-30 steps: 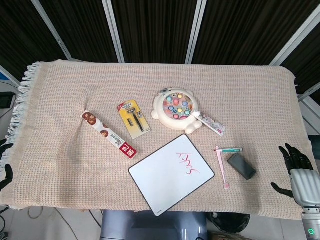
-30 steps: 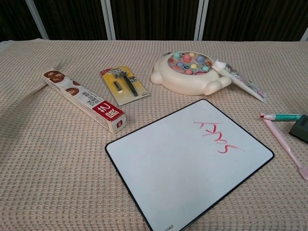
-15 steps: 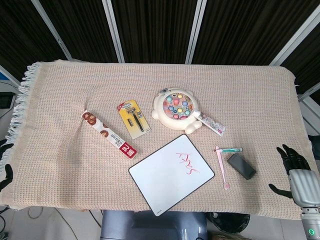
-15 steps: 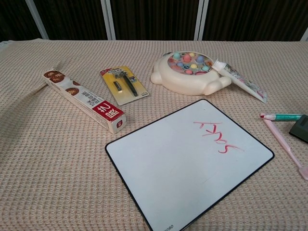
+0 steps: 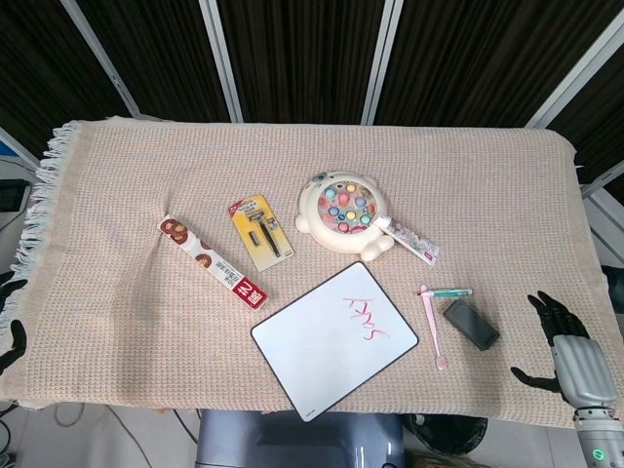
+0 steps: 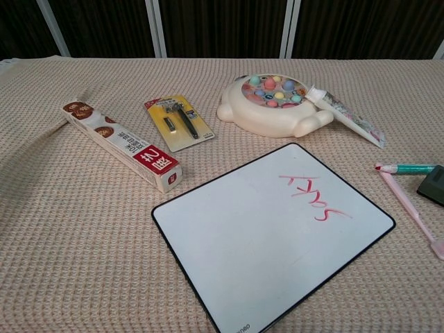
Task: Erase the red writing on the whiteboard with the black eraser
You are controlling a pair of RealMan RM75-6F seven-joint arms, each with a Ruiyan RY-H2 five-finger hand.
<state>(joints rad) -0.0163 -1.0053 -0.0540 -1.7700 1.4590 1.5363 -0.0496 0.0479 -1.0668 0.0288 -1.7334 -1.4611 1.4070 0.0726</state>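
The whiteboard (image 5: 322,346) (image 6: 250,236) lies tilted near the table's front edge, with red writing (image 5: 363,317) (image 6: 313,196) on its right part. The black eraser (image 5: 471,324) (image 6: 433,184) rests on the cloth to the board's right, cut off by the edge of the chest view. My right hand (image 5: 564,346) hovers at the table's front right corner, fingers spread, holding nothing, well right of the eraser. Only dark fingertips of my left hand (image 5: 10,322) show at the far left edge, spread and empty.
A pink toothbrush (image 5: 432,327) and a green pen (image 5: 447,292) lie between board and eraser. Behind are a toothpaste tube (image 5: 414,241), a cream fishing toy (image 5: 341,213), a carded razor (image 5: 260,231) and a long baking-paper box (image 5: 213,261).
My right hand has drifted left and slightly toward the front edge, closer to the eraser. Nothing on the table has moved.
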